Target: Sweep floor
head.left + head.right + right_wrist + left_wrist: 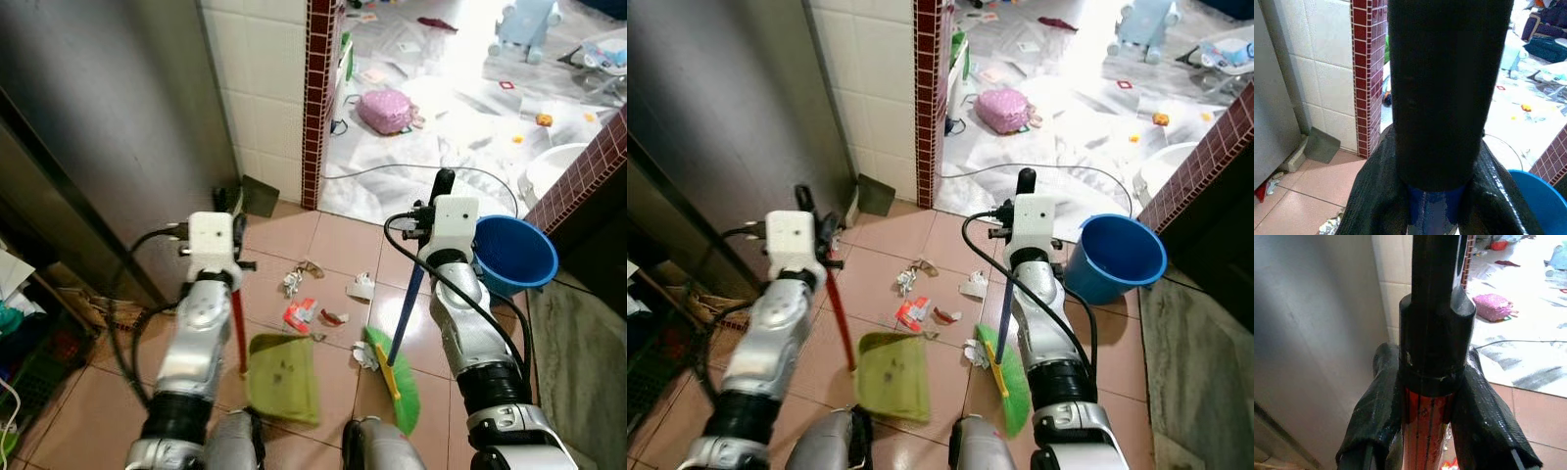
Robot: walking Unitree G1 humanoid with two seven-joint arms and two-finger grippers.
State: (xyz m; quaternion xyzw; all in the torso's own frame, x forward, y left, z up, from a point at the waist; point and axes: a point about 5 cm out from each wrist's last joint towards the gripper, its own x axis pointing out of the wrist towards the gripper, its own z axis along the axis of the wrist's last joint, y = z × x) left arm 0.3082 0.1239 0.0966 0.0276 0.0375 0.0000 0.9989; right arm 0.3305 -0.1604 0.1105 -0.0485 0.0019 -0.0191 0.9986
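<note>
Right gripper (1432, 205) clenched on the broom handle (407, 311), blue shaft with a black end grip; fingers (1376, 196) wrapped on either side just below the black sleeve. Left gripper (1427, 431) likewise clamped on the dustpan handle (238, 328), red shaft under a black cap, pads (1376, 401) pressing both flanks.

Broom head (400, 380): green bristles, resting on the floor at about 5 o'clock from the litter, yellow collar where the shaft joins. Dustpan (282, 377): olive-green, flat on the tiles, at 7 o'clock from the same pile, mouth facing right toward the broom. The two tools are near each other, not touching.

Litter (312, 313): crumpled white paper, a red wrapper, small torn bits, scattered on pinkish tiles between the two arms. One white scrap (366, 355) lies just beside the bristles. Farther room at 12 o'clock is strewn with more debris and a pink bag (385, 110).

Risks, as I judge them:
- Bristles sit behind most of the pile; a stroke toward the pan could miss the scraps at 12 o'clock of it.
- Light paper may skip over the pan lip or scatter sideways if the stroke is fast.
- Blue bucket (511, 255) stands close at 3 o'clock of the right arm; a wide swing of the shaft could knock it.
- Cable (411, 171) lies across the doorway floor; bristles could snag it on a long reach.
</note>
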